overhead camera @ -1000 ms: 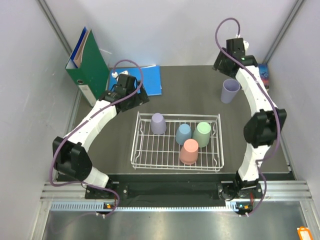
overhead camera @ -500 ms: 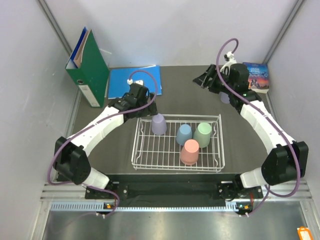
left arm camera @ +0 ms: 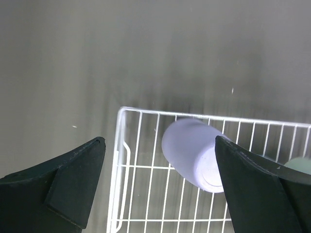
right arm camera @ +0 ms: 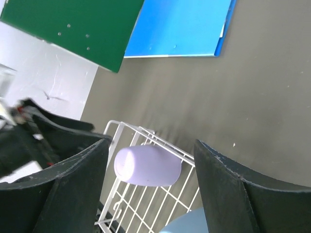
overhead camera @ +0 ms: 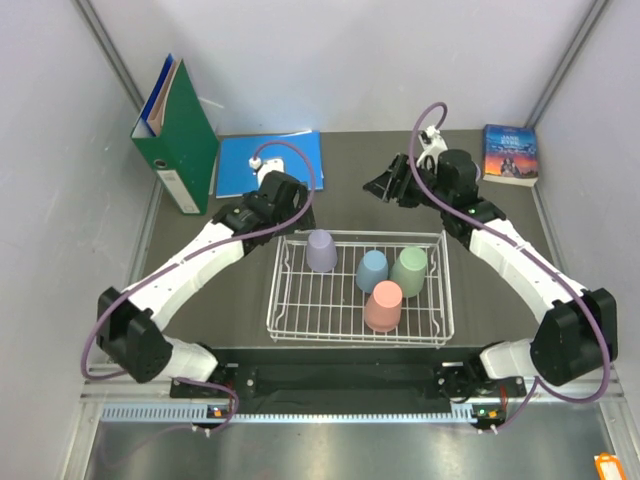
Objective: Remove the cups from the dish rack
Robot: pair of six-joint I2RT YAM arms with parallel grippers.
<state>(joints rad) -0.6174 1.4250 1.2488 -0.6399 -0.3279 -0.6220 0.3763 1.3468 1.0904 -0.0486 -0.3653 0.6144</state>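
The white wire dish rack (overhead camera: 440,300) sits mid-table. Upside down in it stand a lavender cup (overhead camera: 321,250), a dusty blue cup (overhead camera: 372,270), a sage green cup (overhead camera: 410,270) and a salmon pink cup (overhead camera: 383,305). My left gripper (overhead camera: 298,222) is open and empty above the rack's far left corner. In the left wrist view (left arm camera: 159,141) the lavender cup (left arm camera: 194,155) lies near its right finger. My right gripper (overhead camera: 378,188) is open and empty above the table behind the rack. The right wrist view (right arm camera: 151,141) shows the lavender cup (right arm camera: 146,165) between its fingers, lower down.
A green binder (overhead camera: 178,130) stands at the back left beside a blue folder (overhead camera: 270,160) lying flat. A book (overhead camera: 508,153) lies at the back right. Grey walls close in both sides and the back.
My left gripper moved right to the rack's far left corner. My right arm swung from the back right down towards the rack's far edge; a purple cup seen on the table there is now hidden.
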